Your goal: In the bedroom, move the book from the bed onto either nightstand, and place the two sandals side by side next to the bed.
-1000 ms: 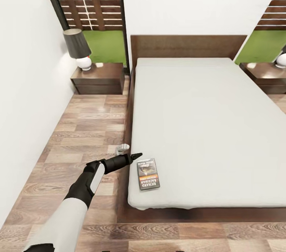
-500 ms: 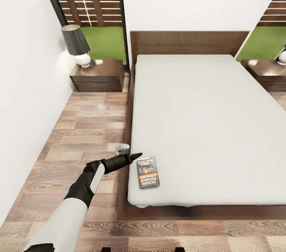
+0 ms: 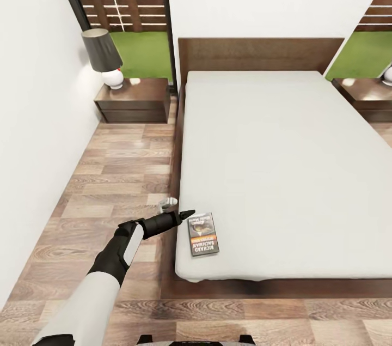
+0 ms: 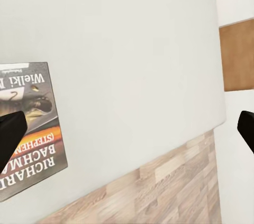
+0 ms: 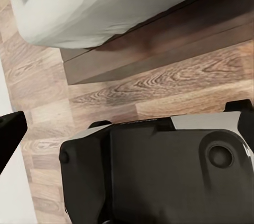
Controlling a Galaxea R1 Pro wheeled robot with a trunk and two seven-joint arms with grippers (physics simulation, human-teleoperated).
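Room: bedroom with white walls and a wood-plank floor (image 3: 117,171).
Bed: my head camera shows the bed (image 3: 272,171), pale mattress on a dark wooden frame, brown headboard (image 3: 261,54) against the far wall.
Book: the book (image 3: 203,234) lies flat on the mattress near the bed's front left corner, just inside the left edge, dark cover up with an orange band; my left wrist camera shows it too (image 4: 29,128), lettering readable.
Left gripper: my left gripper (image 3: 182,210) reaches in over the bed's left edge, just beside the book; one dark finger (image 3: 185,214) points at the book's near corner, a pale part sits apart from it over the floor. My left wrist camera shows the two fingertips (image 4: 10,134) spread wide, one over the book's cover.
Right gripper: my right gripper (image 5: 127,128) hangs low above my own dark base (image 5: 159,176), near the bed's front frame; its two dark tips sit wide apart.
Nightstands: one nightstand (image 3: 133,101) left of the headboard, carrying a lamp (image 3: 106,60) with a dark shade; a second nightstand (image 3: 365,98) at the right, partly cut off.
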